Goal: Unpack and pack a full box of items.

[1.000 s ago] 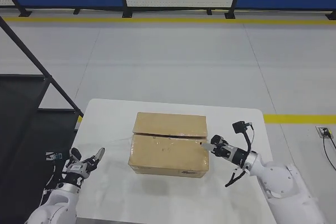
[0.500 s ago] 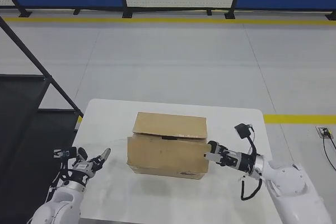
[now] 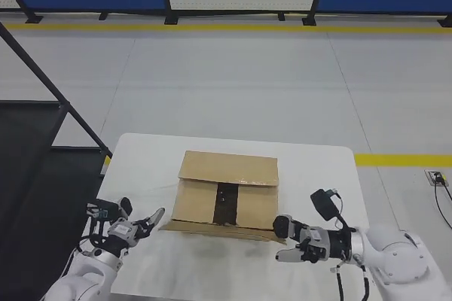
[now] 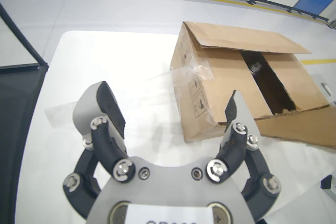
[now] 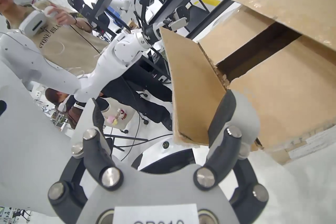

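Table (image 3: 135,162): white, rounded corners; carries the box at its middle.
Box (image 3: 200,205): brown corrugated cardboard, rectangular, long side facing the robot. It stands flat on the table between the two grippers, its top partly opened.
Far flap (image 3: 230,167): raised and tilted, hinged on the box's far long edge.
Near flap (image 4: 302,125): tilted outward toward the robot, standing up from the box's near long edge.
Inner flaps (image 4: 228,78): two short flaps lying flat across the top, with a torn, fuzzy edge at the near end.
Gap (image 3: 226,203): dark slot between the inner flaps; a small round grey part shows inside at the far end, the rest is too dark to identify.
Tape (image 4: 194,68): clear strip, crumpled, peeled from the box's left end and trailing onto the table.
Left gripper (image 4: 169,93): low over the table near the box's left near corner, apart from the cardboard; fingers spread wide, nothing between them.
Right gripper (image 5: 164,104): at the right end of the near flap; fingers spread wide, the flap's corner between them, resting against one pad (image 5: 220,114).
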